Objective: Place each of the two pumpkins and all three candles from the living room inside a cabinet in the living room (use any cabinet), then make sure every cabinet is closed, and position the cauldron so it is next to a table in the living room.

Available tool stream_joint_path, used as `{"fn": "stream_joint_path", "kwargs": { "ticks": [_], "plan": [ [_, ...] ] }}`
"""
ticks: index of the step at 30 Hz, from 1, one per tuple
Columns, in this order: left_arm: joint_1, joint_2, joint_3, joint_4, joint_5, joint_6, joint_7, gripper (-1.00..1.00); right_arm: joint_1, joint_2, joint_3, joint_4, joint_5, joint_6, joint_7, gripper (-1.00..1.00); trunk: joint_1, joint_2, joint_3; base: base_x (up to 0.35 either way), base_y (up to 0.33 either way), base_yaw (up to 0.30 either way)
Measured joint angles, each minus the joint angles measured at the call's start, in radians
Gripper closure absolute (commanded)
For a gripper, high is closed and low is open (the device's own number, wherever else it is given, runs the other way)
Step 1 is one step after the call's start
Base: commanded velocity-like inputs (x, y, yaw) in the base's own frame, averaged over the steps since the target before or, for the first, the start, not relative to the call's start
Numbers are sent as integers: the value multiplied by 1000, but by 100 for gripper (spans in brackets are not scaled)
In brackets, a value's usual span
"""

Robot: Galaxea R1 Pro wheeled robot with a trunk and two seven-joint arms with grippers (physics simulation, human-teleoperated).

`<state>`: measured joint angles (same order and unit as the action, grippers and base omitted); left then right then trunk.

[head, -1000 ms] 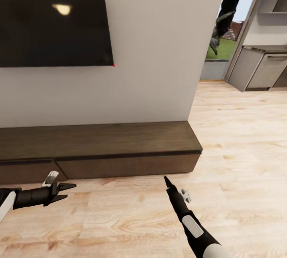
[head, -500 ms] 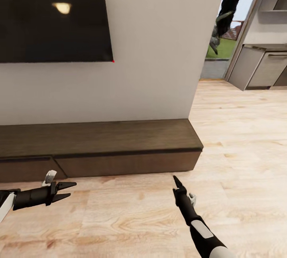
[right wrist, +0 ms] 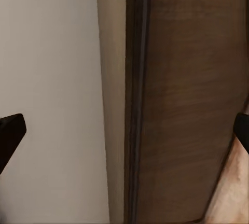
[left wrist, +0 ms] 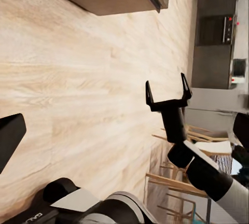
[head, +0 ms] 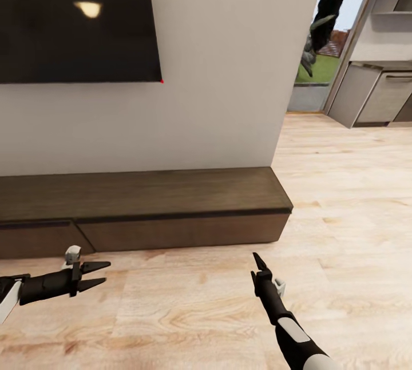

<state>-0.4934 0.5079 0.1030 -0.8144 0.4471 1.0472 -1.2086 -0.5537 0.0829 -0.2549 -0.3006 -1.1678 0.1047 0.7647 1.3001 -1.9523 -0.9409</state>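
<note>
The low dark cabinet (head: 143, 210) runs along the white wall (head: 229, 72) under a black screen (head: 77, 18), drawers shut, on pale wood floor (head: 189, 307). Left claw (head: 94, 276) and right claw (left wrist: 167, 91) hover over the floor before it, fingers apart, empty.

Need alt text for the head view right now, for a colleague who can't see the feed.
A long, low dark-brown cabinet sits against a white wall, its drawers shut, below a black screen. Both empty grippers hover over the wooden floor before it: left gripper open, right gripper pointing at the cabinet.
</note>
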Motion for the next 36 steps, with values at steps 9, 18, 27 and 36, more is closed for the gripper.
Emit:
{"fn": "stream_joint_path", "kwargs": {
  "ticks": [9,18,27,36],
  "plan": [
    [7,-16,-84,1,-5,0,-158,-100,0,-12,-32,0,3,0,134,-100,35,-63,-28,0,0,0],
    [7,-42,-129,1,-4,0,-182,-100,0,-23,-34,0,-1,8,162,-100,69,-126,-56,0,0,0],
    [7,-68,-138,1,-7,0,-182,-100,0,-29,-32,0,6,-2,162,-100,104,-189,-85,0,0,0],
    [7,-77,-138,1,-4,0,-183,-100,0,-29,-31,0,9,-3,160,-100,138,-252,-113,0,0,0]
  ]
}}
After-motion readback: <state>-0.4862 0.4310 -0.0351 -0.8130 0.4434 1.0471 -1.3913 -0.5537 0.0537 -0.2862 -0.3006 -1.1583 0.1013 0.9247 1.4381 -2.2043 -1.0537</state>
